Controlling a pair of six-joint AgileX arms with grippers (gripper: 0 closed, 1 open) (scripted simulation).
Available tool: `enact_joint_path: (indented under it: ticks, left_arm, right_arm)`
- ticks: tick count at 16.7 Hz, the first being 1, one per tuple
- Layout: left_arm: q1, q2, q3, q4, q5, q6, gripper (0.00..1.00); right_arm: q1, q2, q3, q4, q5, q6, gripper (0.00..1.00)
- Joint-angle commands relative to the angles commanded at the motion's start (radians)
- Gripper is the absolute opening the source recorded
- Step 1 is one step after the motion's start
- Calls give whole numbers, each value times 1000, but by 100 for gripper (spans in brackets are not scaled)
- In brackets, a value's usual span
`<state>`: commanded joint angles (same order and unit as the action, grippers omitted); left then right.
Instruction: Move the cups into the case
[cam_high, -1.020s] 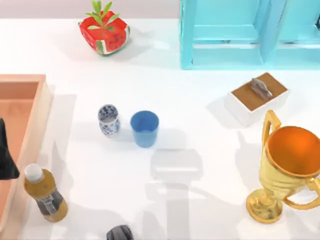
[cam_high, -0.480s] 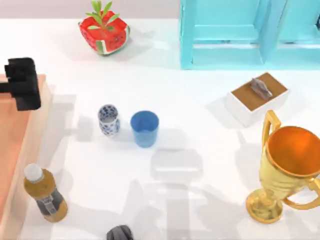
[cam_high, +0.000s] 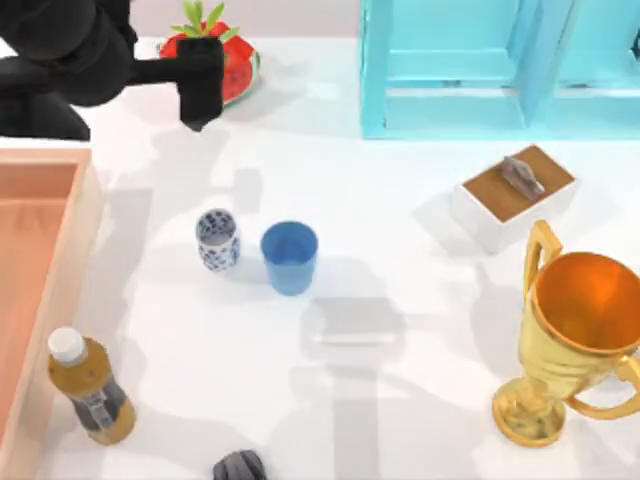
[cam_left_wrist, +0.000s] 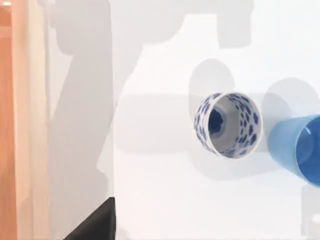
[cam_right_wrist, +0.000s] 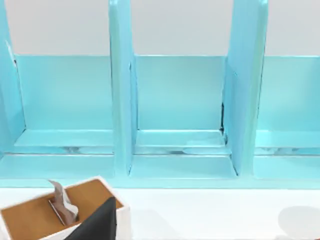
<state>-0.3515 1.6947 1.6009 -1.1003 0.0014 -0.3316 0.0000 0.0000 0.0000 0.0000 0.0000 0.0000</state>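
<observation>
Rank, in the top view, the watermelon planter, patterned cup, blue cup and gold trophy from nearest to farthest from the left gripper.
From the left gripper, at the table's far left:
1. Watermelon planter, right beside it.
2. Patterned cup, mid-table, left of centre.
3. Blue cup, just right of that cup.
4. Gold trophy, near right corner.

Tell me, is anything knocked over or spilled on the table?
Nothing stands out. The patterned cup and the blue cup stand upright side by side, with no spill around them. The bottle beside the case and the gold trophy also stand upright. The left gripper hangs above the table's far left.
</observation>
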Motion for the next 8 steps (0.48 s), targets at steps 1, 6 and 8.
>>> enact_joint_path:
  ticks: [1, 6, 8]
  left_arm:
    - [-18, 84, 79, -54, 0, -16, 100]
    - [-87, 415, 388, -266, 2, -80, 100]
    - [-104, 493, 460, -316, 2, -95, 100]
  right_arm:
    - [0, 0, 0, 0, 0, 0, 100]
    - [0, 0, 0, 0, 0, 0, 100]
    - [0, 0, 0, 0, 0, 0, 100]
